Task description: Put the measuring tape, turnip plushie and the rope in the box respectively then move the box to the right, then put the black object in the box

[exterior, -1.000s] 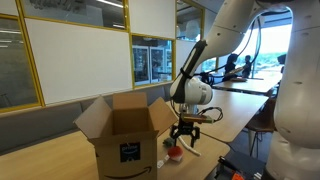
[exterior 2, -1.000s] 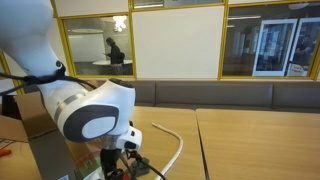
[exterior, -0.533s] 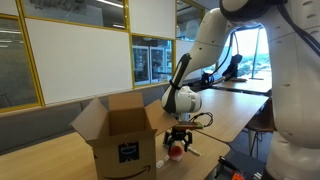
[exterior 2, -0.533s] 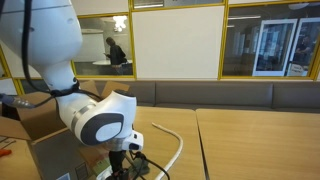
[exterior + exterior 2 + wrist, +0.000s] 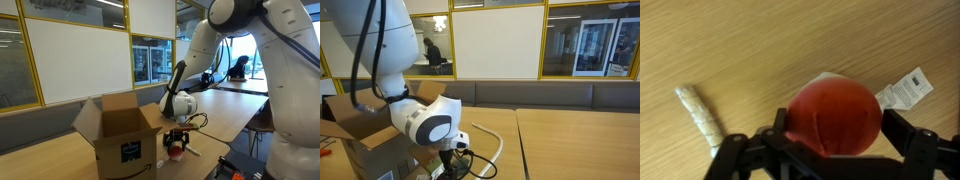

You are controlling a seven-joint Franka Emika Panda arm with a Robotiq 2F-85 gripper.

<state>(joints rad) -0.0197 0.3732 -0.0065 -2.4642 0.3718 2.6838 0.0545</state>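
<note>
Gripper (image 5: 832,150) is low over the table (image 5: 730,40). In wrist cam the jaws are spread, one finger on each side of the turnip plushie (image 5: 836,116). Can't tell if the pads actually touch it.

Plushie sits on the tabletop w/ its long axis running roughly top-to-bottom in wrist view. Its pale end points to the top of the frame, a bit left, and its white tag (image 5: 902,90) lies flat off to the upper right.

One end of the rope (image 5: 699,115) lies just beside the plushie. It runs diagonally from upper left to lower right and disappears under a finger. In an exterior view the rope (image 5: 497,150) curves across the table.

The box (image 5: 122,138) stands upright near the plushie (image 5: 176,152), flaps open, printed side twd the cam. The gripper (image 5: 178,140) is right above the plushie.
</note>
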